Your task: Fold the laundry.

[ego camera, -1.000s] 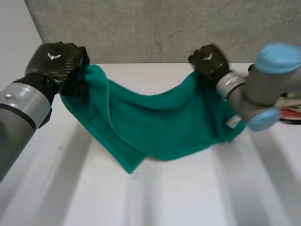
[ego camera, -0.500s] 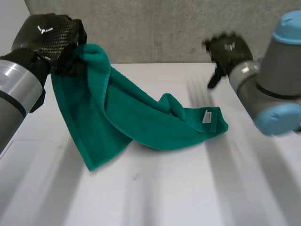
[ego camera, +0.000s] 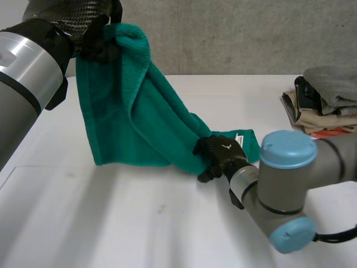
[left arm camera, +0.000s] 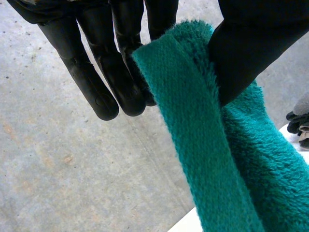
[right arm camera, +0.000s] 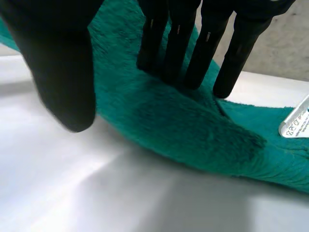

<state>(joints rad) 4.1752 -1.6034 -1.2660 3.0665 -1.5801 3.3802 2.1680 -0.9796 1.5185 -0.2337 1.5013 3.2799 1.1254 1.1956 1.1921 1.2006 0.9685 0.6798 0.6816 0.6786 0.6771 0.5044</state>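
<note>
A green towel [ego camera: 134, 123] hangs from my left hand [ego camera: 78, 17], raised high at the far left. In the left wrist view the towel's hemmed edge [left arm camera: 193, 121] is pinched between thumb and fingers [left arm camera: 96, 72]. The towel's lower end trails on the white table [ego camera: 139, 223], its white label [ego camera: 241, 138] showing. My right hand [ego camera: 220, 153] is low at that trailing end. In the right wrist view its straight fingers [right arm camera: 207, 43] rest on the towel [right arm camera: 193, 130], the thumb [right arm camera: 63, 72] held apart above the table, gripping nothing.
A stack of folded clothes [ego camera: 326, 103] sits at the table's far right edge. A grey wall [ego camera: 234, 33] runs behind the table. My right arm's wrist joint [ego camera: 284, 178] hangs over the near right of the table.
My right hand let go of its towel corner, which dropped to the table, then came down onto the trailing end. My left hand lifted its corner higher.
</note>
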